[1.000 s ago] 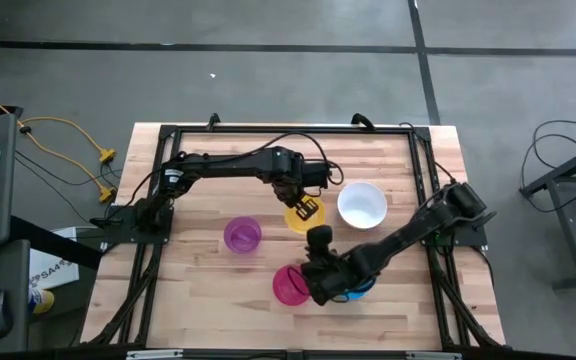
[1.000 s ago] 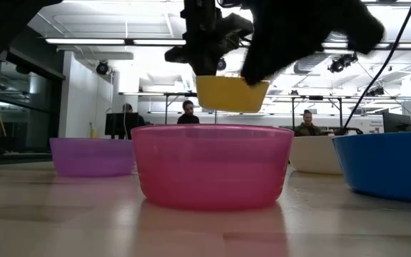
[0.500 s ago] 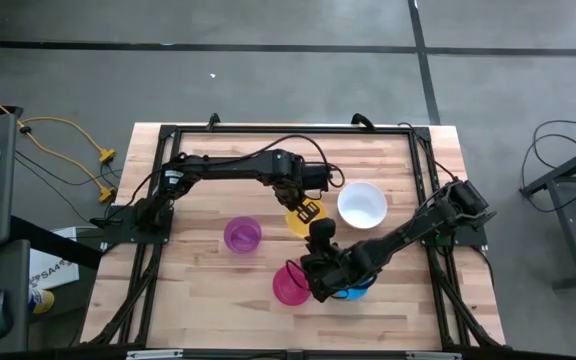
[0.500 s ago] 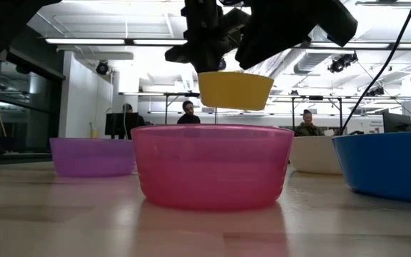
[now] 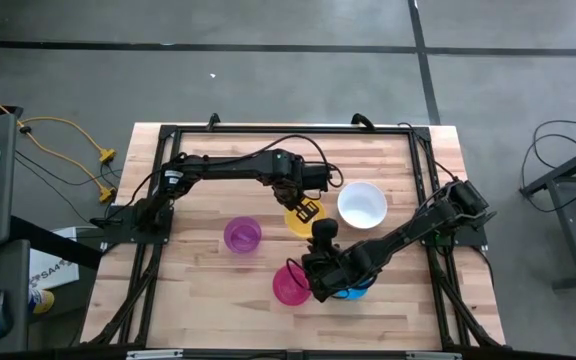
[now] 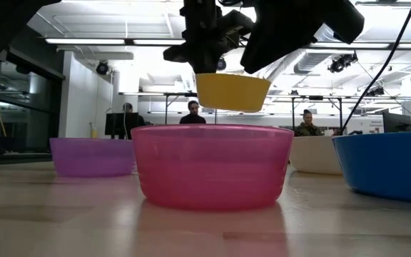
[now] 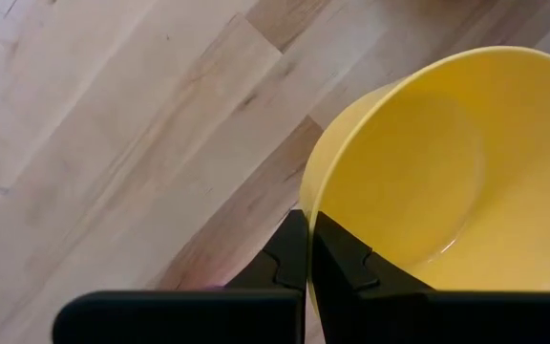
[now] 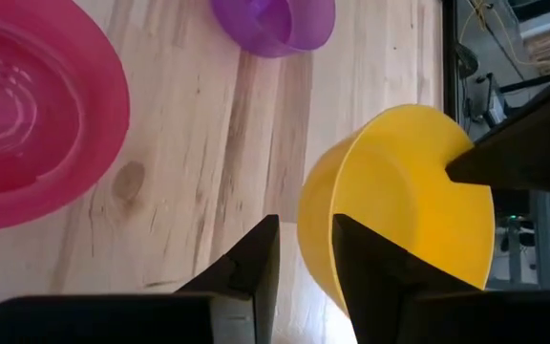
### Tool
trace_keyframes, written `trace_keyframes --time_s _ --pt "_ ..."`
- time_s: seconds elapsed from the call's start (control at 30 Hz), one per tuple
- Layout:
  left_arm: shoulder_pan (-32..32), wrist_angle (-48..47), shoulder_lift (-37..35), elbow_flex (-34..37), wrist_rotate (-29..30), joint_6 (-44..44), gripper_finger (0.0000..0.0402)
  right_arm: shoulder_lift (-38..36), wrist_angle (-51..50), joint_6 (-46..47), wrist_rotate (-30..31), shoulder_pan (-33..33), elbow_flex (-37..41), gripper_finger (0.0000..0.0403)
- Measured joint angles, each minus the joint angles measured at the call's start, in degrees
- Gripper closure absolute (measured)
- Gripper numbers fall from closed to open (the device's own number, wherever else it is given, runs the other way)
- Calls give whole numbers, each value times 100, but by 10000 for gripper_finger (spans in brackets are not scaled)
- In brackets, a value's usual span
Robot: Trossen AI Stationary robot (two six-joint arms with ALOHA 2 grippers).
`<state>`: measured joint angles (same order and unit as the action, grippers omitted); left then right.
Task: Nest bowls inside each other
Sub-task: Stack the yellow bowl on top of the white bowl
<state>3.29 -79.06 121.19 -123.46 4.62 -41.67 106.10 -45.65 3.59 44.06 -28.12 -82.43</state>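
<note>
The left gripper (image 5: pixel 306 212) is pinched tight on the rim of the yellow bowl (image 5: pixel 296 218) and holds it up in the air, near the middle of the table (image 5: pixel 198 160). From the low view the yellow bowl (image 6: pixel 232 91) hangs above the wood, tilted a little. From the left wrist view the two dark fingers (image 7: pixel 299 250) squeeze the thin edge of the bowl (image 7: pixel 447 172) — one on each side.

The right gripper (image 5: pixel 318 238) is just beside the yellow bowl. Its fingers (image 8: pixel 256 256) are apart with a gap between them, and they hold nothing.

The pink-red bowl (image 5: pixel 289 285) sits on the table near the front edge. The blue bowl (image 5: pixel 353 290) is just beside it, partly hidden under the right arm. The purple bowl (image 5: pixel 242 235) sits alone toward the left — well apart from the white bowl (image 5: pixel 362 205), which is on the right.

People (image 6: pixel 193 112) show far off in the room behind the table.
</note>
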Motion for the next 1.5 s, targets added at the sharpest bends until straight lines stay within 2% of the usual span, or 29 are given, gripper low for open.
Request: trace_keyframes --time_s 0.43,0.9,1.0,1.17,1.5 --pt "7 52 0 -1 -644 -15 401 0 -82 223 -67 -109 0 310" --pt "7 71 0 0 -666 -196 402 1 -162 223 -50 -114 2 312" --pt "7 83 0 -1 -668 -194 402 2 -180 222 -46 -114 2 329" --pt "7 119 0 -2 -675 -147 390 2 -205 145 -34 -111 2 388" --pt "7 199 -2 -2 -681 81 348 7 -210 -20 -84 -114 7 398"
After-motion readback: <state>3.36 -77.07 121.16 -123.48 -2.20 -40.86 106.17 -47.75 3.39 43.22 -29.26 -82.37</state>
